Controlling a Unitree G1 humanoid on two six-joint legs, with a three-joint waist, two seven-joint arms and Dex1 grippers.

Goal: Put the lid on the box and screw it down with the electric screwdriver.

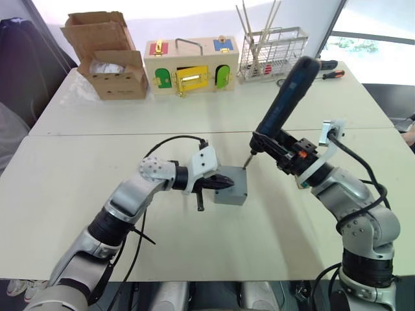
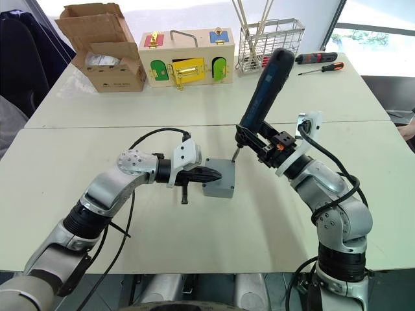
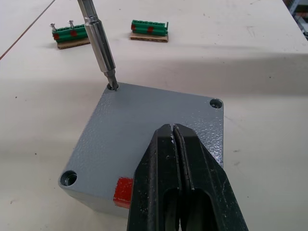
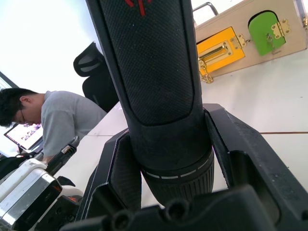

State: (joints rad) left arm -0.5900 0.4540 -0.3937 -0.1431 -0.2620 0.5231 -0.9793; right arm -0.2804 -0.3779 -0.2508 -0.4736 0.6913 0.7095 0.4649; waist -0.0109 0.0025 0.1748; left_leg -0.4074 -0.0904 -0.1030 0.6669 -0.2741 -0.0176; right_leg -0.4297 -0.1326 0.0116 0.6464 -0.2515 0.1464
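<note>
The grey box [image 1: 231, 194] stands mid-table with the lid [image 3: 144, 125] lying flat on top; a red mark [image 3: 123, 190] shows on its left side. My left gripper [image 1: 225, 183] is shut, and its joined fingertips [image 3: 174, 134] rest on the lid's middle. My right gripper [image 1: 285, 152] is shut on the electric screwdriver [image 1: 288, 97], which leans up and to the right. Its metal bit [image 3: 98, 38] sits in the screw hole at the lid's far right corner. Open screw holes show at two other corners.
Along the far edge stand a cardboard carton [image 1: 110, 58], a wooden latch box [image 1: 188, 68] and a wire rack [image 1: 272, 52], with manual screwdrivers [image 1: 332, 73] beside it. Two green terminal blocks [image 3: 149, 29] lie to the right of the box. A person [image 4: 53, 120] sits off to the side.
</note>
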